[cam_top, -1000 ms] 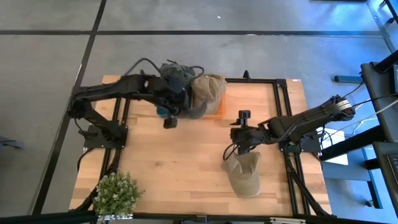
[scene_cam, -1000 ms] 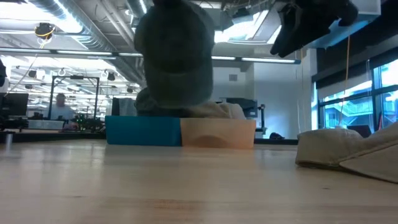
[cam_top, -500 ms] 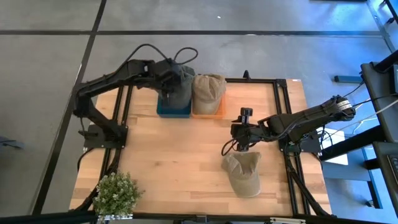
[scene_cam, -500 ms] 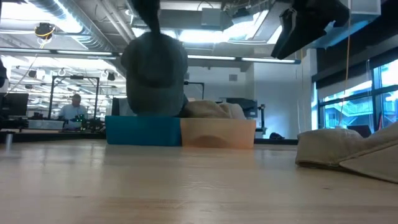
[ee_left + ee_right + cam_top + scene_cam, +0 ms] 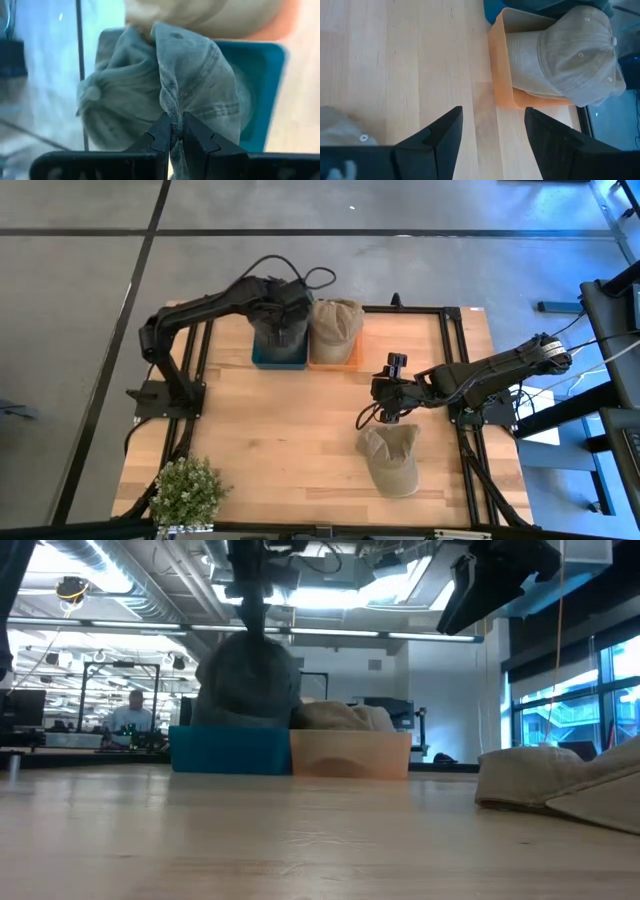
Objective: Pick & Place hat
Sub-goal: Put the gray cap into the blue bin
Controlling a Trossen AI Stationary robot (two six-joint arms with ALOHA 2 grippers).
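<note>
seen from above, where the left arm reaches to the table's far edge, the left pincer (image 5: 281,308) is over the blue bin (image 5: 279,358), pinching a grey hat (image 5: 284,330) that hangs down into that bin. just beside it an orange bin (image 5: 338,356) holds a tan hat (image 5: 334,322). the right pincer (image 5: 393,376) hangs above the bare wood, fingers spread, near a second tan hat (image 5: 391,460) lying flat on the table (image 5: 290,430). a potted plant (image 5: 186,490) stands at the near left corner.

at table height, the grey hat (image 5: 247,680) looks dark and crumpled, sagging onto the blue bin (image 5: 230,751), with the orange bin (image 5: 350,755) touching its side. the second tan hat (image 5: 560,783) rests on pale wood at the right. behind is a bright workshop with ceiling pipes, windows and a person (image 5: 130,712) far off.

through the left wrist camera, the closed fingers (image 5: 162,136) clamp a fold of faded grey fabric with visible stitching (image 5: 180,90), above the blue bin (image 5: 262,95).

through the right wrist camera, the fingers (image 5: 440,137) stand wide apart over wood planks, facing the orange bin (image 5: 501,70) and its tan hat (image 5: 570,55).
</note>
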